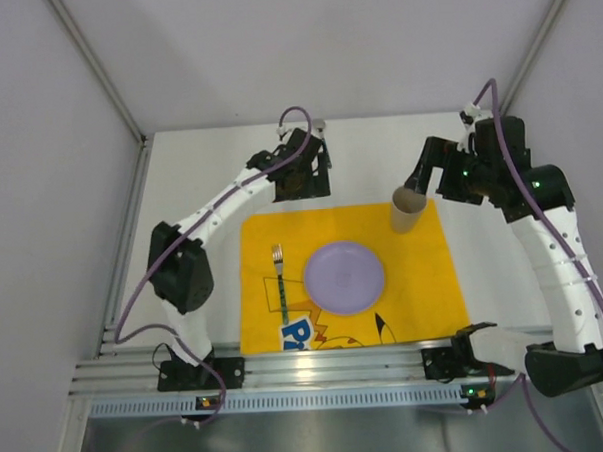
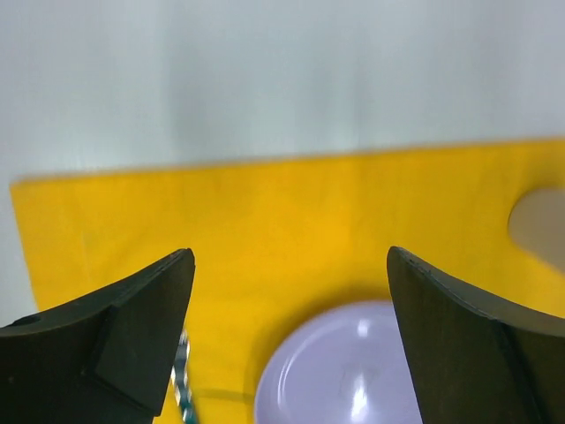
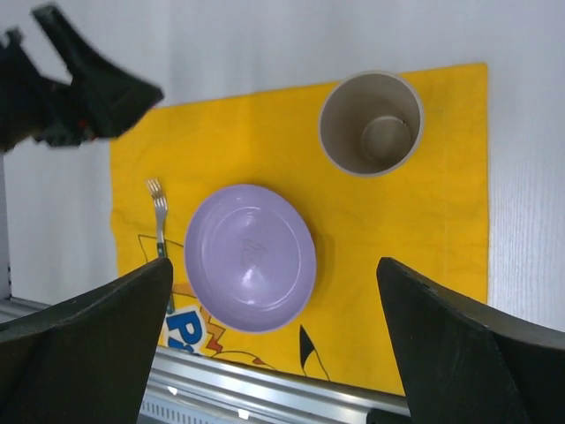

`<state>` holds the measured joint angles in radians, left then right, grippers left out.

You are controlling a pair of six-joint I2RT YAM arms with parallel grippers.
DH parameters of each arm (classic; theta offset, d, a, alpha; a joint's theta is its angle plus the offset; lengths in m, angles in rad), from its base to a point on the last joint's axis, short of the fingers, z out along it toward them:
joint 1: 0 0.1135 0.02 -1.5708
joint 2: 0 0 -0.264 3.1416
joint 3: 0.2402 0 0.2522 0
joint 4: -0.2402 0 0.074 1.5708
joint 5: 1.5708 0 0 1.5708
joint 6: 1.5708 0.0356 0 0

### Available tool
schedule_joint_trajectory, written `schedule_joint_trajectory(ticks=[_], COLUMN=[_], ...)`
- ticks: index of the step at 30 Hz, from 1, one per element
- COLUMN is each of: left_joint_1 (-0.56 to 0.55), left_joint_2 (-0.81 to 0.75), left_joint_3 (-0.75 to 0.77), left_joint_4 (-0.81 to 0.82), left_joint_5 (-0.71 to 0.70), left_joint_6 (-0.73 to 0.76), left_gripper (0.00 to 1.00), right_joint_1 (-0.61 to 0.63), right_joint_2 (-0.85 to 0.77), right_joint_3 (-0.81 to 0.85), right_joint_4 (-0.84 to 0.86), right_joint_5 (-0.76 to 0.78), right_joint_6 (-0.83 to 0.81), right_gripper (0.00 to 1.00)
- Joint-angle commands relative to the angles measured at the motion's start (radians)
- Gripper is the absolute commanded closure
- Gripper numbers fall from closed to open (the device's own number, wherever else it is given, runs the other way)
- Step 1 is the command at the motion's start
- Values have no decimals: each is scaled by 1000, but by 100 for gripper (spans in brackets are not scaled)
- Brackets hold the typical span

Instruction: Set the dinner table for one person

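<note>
white table: the big flat matte-white dinner table [image 1: 378, 153] lies under everything, with both arms fixed at its near edge.
yellow mat: a yellow cloth mat [image 1: 414, 281] with a cartoon print lies flat on the table.
plate: a round purple plate [image 1: 344, 276] sits on the mat.
fork: a metal fork [image 1: 280, 277] lies on the mat just left of the plate, prongs pointing away.
cup: a tan paper cup [image 1: 409, 209] stands upright on the mat's far right corner.
left claw: the left gripper [image 2: 290, 256] hangs over the mat's far edge, fingers wide apart, holding nothing.
right claw: the right gripper [image 3: 274, 265] is up high by the cup, fingers wide apart, holding nothing.
</note>
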<state>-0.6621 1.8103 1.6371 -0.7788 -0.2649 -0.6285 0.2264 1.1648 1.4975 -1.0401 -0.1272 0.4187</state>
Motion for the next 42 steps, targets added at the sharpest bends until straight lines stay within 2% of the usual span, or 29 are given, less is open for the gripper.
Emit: schedule_joint_trajectory(ticks=[1,2,3,4,5,7,10,12,16,20,23,24,26,27,30,33,34,37,39,42], left_joint_1=[59,65,70,74,79,105,124,124,125,127,134,136,145,157,174,157,148,122,121,139], left_joint_2=[268,335,459,515,605,668,727,773,909,968,988,988,991,989,1001,1021,1024,1021,996,986], left_joint_3=[292,458,533,644,685,746,738,742,904,903,917,918,928,928,941,980,984,972,905,891], left_joint_4=[16,22,33,71,94,183,335,395,375,398,395,374,334,305,195,132,92,43,36,10], left_joint_5=[-17,-16,-25,-37,-42,-11,-11,-4,1,45,58,49,12,-17,-40,-78,-112,-187,-207,-168], left_joint_6=[144,179,196,207,207,179,125,116,101,92,85,79,37,21,7,148,227,369,383,388], left_gripper=[6,7,8,8,8,8,8,8,9,10,23,34,47,58,65,73,80,83,82,79], right_joint_1=[4,4,4,4,4,4,2,2,2,2,2,2,2,4,2,4,1,2,2,2], right_joint_2=[-83,-106,-132,-186,-215,-299,-387,-402,-373,-355,-330,-318,-304,-297,-263,-235,-229,-199,-176,-148], right_joint_3=[38,-11,-41,-74,-139,-196,-282,-275,-206,-212,-217,-218,-215,-214,-200,-203,-209,-226,-230,-230], right_joint_4=[-63,-77,-92,-122,-136,-187,-251,-290,-373,-360,-354,-344,-330,-318,-295,-264,-256,-215,-186,-160], right_joint_5=[37,43,50,60,66,81,106,164,233,227,236,235,233,230,224,213,209,176,149,132], right_joint_6=[-18,-14,-8,9,23,66,126,132,138,157,158,158,158,157,150,135,131,115,101,88], right_gripper=[0,0,0,0,0,0,0,0,0,0,0,0,0,0,0,0,0,0,0,0])
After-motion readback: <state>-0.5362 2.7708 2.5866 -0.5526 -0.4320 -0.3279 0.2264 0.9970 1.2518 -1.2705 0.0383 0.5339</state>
